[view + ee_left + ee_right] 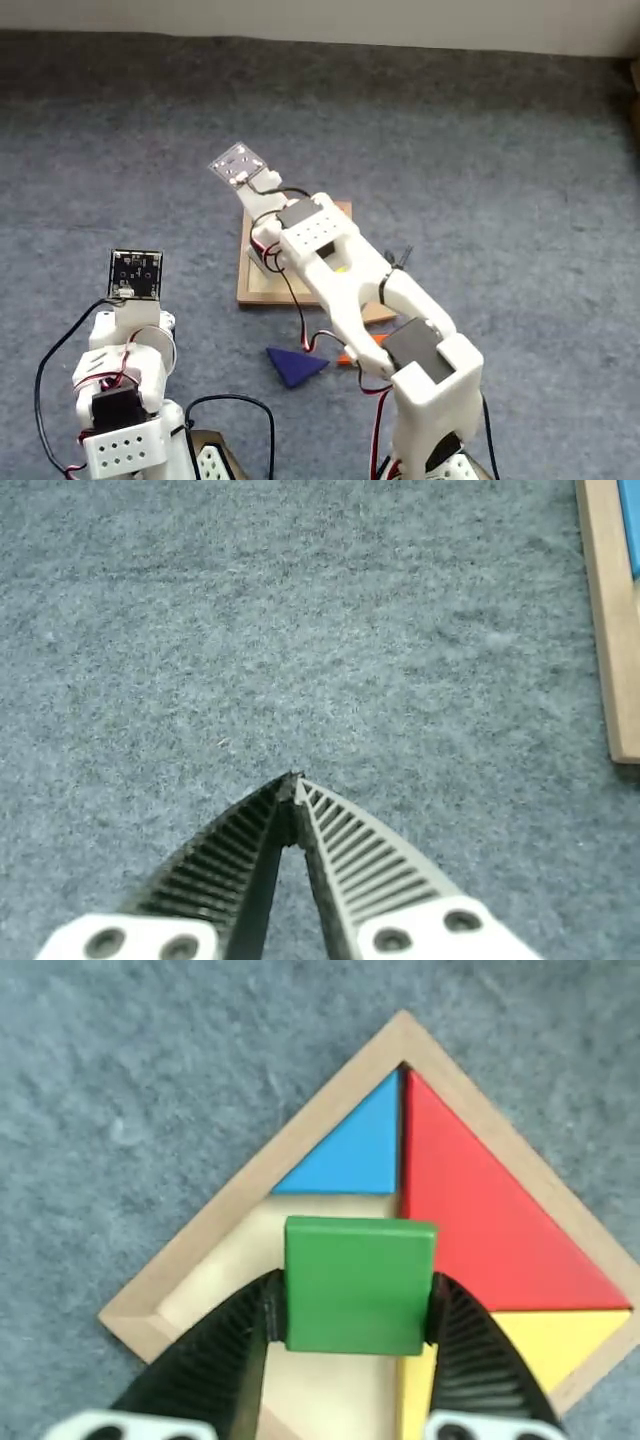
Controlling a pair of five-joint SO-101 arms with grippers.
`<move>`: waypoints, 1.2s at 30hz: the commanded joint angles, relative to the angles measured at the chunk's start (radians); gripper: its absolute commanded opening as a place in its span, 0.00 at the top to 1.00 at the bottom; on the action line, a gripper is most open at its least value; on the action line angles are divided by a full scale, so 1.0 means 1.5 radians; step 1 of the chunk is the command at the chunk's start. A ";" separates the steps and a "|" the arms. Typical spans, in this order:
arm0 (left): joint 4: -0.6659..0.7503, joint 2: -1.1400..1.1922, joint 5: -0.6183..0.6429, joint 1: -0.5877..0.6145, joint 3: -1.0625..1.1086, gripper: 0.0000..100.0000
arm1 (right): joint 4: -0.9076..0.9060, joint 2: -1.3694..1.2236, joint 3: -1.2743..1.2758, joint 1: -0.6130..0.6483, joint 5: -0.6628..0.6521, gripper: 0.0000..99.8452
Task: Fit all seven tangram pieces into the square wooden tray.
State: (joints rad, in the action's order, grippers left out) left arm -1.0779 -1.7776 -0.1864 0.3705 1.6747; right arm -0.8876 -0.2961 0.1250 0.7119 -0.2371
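The green square (358,1282) is held between the closed-in fingers of the right claw (355,1292) over the tray (255,1175), which is largely hidden under that arm in the high view. An orange piece (350,357) is half covered. The left claw (293,785) is closed on nothing.

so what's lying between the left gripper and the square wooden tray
Only bare grey carpet lies between the left gripper and the square wooden tray, seen in the left wrist view.
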 commanded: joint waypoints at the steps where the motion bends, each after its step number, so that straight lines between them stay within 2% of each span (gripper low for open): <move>1: 0.011 -0.018 -0.007 -0.011 0.014 0.99 | 0.009 0.014 -0.039 -0.012 -0.006 0.82; 7: 0.011 -0.018 -0.007 -0.011 0.014 0.99 | 0.009 0.012 -0.035 -0.008 -0.006 0.81; 13: 0.011 -0.018 -0.007 -0.011 0.014 0.99 | 0.011 0.011 -0.035 -0.008 -0.002 0.71; 18: 0.011 -0.018 -0.007 -0.011 0.014 0.99 | 0.006 0.016 -0.035 -0.008 -0.005 0.71; 20: 0.011 -0.018 -0.007 -0.011 0.014 0.99 | -0.037 0.016 -0.039 -0.009 -0.006 0.71; 23: 0.011 -0.018 -0.007 -0.011 0.014 0.99 | -0.101 0.026 -0.067 -0.009 -0.006 0.76; 30: 0.011 -0.018 -0.007 -0.011 0.014 0.99 | -0.109 0.019 -0.094 -0.010 -0.006 1.00; 36: 0.011 -0.018 -0.007 -0.011 0.014 0.99 | -0.061 -0.058 -0.097 -0.016 -0.007 0.99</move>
State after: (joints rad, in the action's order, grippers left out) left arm -1.0779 -1.7776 -0.1864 0.3705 1.6747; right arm -1.0226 -0.3790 0.0345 0.7089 -0.2371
